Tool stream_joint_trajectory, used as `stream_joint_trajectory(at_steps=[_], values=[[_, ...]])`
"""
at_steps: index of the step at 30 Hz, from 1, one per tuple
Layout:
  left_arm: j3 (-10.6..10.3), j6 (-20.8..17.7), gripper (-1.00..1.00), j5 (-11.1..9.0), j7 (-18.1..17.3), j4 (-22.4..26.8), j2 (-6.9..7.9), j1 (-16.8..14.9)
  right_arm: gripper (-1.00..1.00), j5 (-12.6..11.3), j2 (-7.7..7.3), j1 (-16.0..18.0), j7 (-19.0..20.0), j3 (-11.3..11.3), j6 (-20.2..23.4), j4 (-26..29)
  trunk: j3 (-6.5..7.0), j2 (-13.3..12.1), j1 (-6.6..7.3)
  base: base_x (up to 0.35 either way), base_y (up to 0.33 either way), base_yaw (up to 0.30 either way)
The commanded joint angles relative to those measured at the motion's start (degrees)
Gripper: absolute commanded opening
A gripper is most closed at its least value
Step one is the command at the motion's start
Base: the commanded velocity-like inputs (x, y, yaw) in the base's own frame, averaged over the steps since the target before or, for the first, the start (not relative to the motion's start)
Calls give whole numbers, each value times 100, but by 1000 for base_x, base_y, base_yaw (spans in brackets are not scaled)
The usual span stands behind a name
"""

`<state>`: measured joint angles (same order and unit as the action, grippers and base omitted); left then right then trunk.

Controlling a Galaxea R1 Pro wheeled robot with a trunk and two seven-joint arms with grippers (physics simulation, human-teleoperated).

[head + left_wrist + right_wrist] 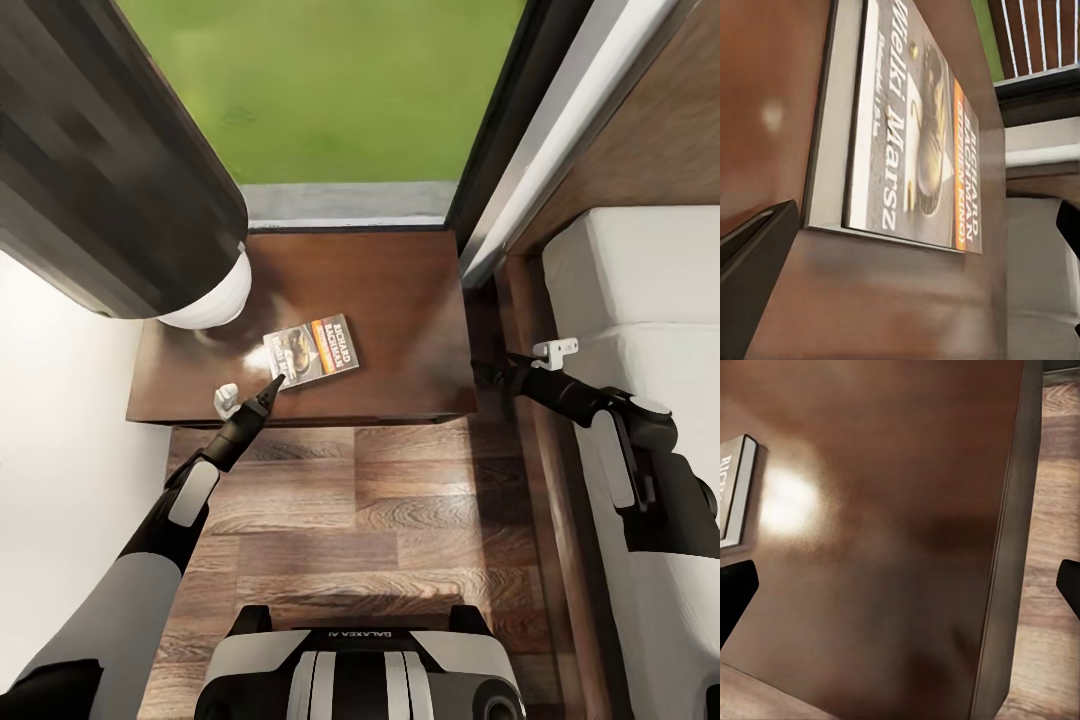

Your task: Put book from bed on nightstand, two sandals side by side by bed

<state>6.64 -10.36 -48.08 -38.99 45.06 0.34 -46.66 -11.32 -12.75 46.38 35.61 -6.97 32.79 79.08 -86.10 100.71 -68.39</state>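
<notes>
Book (313, 351) flat on nightstand (400, 290), left gripper (250, 396) open at its near-left corner.

Risk: nudging the book off its spot, or dragging it toward the near edge, if the left gripper pulls away low with a finger (268, 388) against the cover corner; whether it actually touches is hard to tell. Jaws spread, holding nothing; black fingers (226, 399) apart over the wood. Right gripper (515, 363) open too, empty, over the gap between nightstand and bed (640, 270); careless swing could clip the frame. Sandals yet to be placed.
</notes>
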Motion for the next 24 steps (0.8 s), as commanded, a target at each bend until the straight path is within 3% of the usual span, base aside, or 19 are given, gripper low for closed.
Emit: stream_joint_trajectory(at_steps=[1, 20, 24], values=[[4, -63, 100, -26, -3, -6, 1, -1, 100, -37, 0, 2, 7, -6, 43, 2, -2, 1, 0, -3, 0, 0], [-5, -60, 100, -35, -11, -6, -16, -1, 100, -42, 0, 2, 25, -2, 43, 20, -2, 1, 0, -1, 0, 0], [-13, -55, 100, -35, -51, -7, -40, -1, 100, -48, 117, 62, 33, 20, 50, 54, -2, 1, 0, -129, 0, 0]])
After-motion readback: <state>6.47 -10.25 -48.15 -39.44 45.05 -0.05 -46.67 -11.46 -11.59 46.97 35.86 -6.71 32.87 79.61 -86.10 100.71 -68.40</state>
